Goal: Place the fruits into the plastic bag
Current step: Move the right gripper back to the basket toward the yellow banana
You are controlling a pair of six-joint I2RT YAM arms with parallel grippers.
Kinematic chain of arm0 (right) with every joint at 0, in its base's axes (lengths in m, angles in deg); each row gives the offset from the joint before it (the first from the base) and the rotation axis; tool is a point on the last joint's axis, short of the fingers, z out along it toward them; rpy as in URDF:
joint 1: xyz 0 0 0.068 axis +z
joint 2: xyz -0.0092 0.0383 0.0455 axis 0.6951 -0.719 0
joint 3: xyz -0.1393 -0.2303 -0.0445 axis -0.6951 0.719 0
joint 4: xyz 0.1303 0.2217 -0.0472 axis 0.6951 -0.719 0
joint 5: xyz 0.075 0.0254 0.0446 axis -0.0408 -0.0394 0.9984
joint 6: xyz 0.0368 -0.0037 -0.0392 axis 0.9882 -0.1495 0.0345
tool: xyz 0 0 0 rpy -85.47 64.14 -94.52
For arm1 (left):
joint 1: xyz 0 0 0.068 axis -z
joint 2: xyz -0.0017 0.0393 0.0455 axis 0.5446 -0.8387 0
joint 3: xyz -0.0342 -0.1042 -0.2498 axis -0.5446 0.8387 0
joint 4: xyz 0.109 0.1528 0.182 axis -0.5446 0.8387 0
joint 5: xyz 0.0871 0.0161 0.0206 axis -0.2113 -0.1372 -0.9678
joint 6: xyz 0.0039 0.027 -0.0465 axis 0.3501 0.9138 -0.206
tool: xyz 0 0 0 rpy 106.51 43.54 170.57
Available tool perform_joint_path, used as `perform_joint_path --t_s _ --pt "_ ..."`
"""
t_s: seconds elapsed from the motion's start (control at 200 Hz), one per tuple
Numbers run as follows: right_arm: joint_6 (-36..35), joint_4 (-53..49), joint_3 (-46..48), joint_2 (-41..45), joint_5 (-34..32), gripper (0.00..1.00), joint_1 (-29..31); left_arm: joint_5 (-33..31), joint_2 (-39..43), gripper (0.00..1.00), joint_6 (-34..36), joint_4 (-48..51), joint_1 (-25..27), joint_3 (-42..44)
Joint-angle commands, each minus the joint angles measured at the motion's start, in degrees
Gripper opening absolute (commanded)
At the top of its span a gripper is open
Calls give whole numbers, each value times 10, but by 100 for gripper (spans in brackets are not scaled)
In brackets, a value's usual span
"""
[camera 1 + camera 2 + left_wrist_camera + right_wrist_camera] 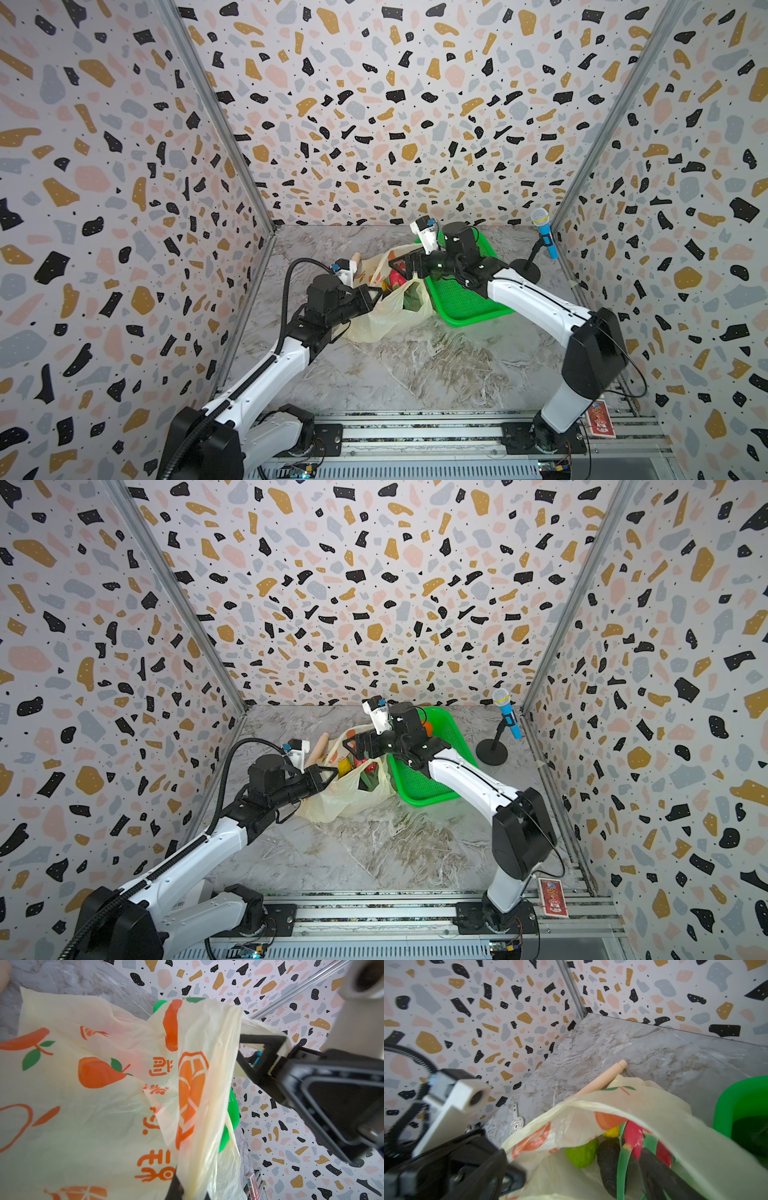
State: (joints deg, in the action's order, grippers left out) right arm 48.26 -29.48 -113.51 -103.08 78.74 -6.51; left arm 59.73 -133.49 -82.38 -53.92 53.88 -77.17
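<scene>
Barely visible in bag (675, 1122): avocado (608, 1159), perhaps.

The grey marbled table (415, 374) carries a plastic bag (386, 318), a green basket (465, 303) just beside it, a beige stick (322, 742) and a microphone stand (524, 270).

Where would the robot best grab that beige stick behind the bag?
Probably from above, jaws across the bare shaft near its knobbed end: the beige rolling-pin-like stick lies flat, its other end hidden by the pale-yellow plastic bag.
</scene>
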Motion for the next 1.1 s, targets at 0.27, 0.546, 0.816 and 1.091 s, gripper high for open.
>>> perform_joint_path --t_s 0.27,0.546,0.816,1.091 --pt "114 126 172 248 -42 99 -150 -2 -2 0 -1 -30 -3 7" --pt "100 -59 127 152 -182 100 -201 -4 4 0 2 -26 -3 12" --pt "44 -195 -12 -63 -312 97 -208 -7 -2 0 5 -25 -2 10" --pt "13 -301 -163 -258 -333 93 -219 -12 -5 0 10 -19 -3 10"
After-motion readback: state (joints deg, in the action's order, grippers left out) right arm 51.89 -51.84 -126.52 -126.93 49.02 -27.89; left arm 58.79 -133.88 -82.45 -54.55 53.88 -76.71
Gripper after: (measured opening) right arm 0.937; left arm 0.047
